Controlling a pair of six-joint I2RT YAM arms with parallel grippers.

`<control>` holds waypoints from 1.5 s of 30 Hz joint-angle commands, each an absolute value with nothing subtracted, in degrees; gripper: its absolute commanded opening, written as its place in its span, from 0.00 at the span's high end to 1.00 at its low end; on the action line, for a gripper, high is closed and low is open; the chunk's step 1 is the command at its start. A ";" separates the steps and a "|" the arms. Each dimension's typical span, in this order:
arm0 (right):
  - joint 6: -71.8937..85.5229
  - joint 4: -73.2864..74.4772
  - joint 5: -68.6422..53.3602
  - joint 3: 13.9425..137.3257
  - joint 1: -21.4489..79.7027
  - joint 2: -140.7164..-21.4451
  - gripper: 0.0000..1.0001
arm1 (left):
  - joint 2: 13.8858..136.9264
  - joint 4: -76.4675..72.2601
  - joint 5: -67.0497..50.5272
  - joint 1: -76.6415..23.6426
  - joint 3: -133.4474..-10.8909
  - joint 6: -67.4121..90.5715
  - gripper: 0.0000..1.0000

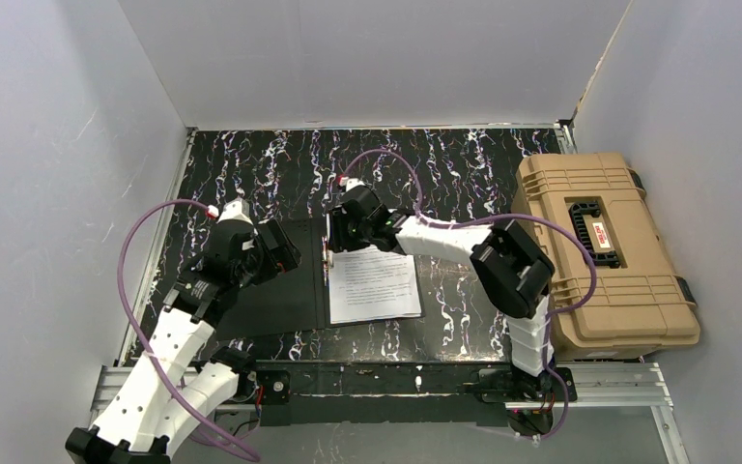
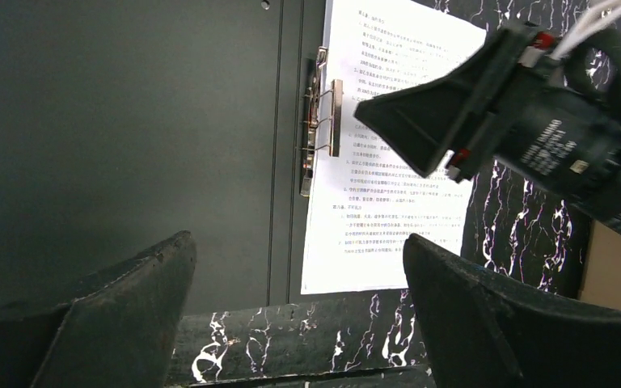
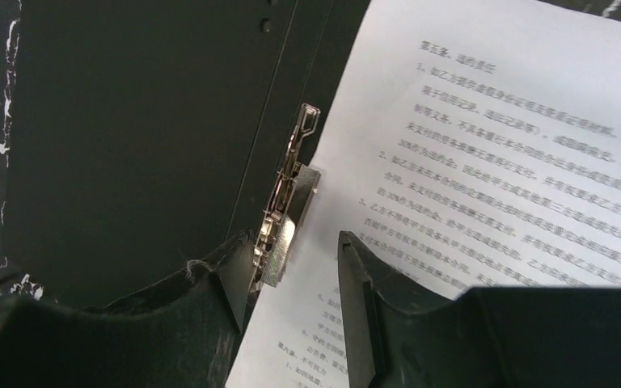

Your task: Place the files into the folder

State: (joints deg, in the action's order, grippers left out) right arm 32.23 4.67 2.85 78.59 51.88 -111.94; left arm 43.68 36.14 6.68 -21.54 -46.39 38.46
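Note:
The folder (image 1: 275, 290) lies open on the table, black inside up, with its metal clip (image 1: 327, 253) at the spine. The files (image 1: 375, 285), white printed sheets, lie on its right half with their left edge at the clip. My right gripper (image 1: 333, 237) is open and low over the clip (image 3: 287, 210); its jaws (image 3: 295, 241) stand one on each side of it, the right finger over the files (image 3: 493, 121). My left gripper (image 1: 285, 251) is open and empty above the folder's left half (image 2: 129, 121), its jaws (image 2: 297, 241) near the folder's edge.
A bulky tan plastic case (image 1: 599, 251) with a black handle stands at the table's right side, close behind the right arm. White walls enclose the left, back and right. A metal rail (image 1: 396, 377) runs along the near edge.

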 commanded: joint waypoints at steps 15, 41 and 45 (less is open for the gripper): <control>32.04 8.26 6.33 87.59 54.99 -119.31 0.53 | 40.78 39.99 7.92 -21.53 -48.04 35.56 0.02; 31.20 10.03 7.30 89.12 56.01 -121.66 0.66 | 40.32 40.17 8.75 -21.53 -47.29 35.31 0.02; 31.12 9.89 7.29 89.00 56.04 -121.51 0.77 | 40.35 40.14 8.86 -21.53 -47.37 35.20 0.02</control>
State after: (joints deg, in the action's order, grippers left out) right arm 31.88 9.67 6.28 86.83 55.64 -121.14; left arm 40.66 39.16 7.55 -21.54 -47.31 35.97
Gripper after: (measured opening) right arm 0.284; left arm 0.981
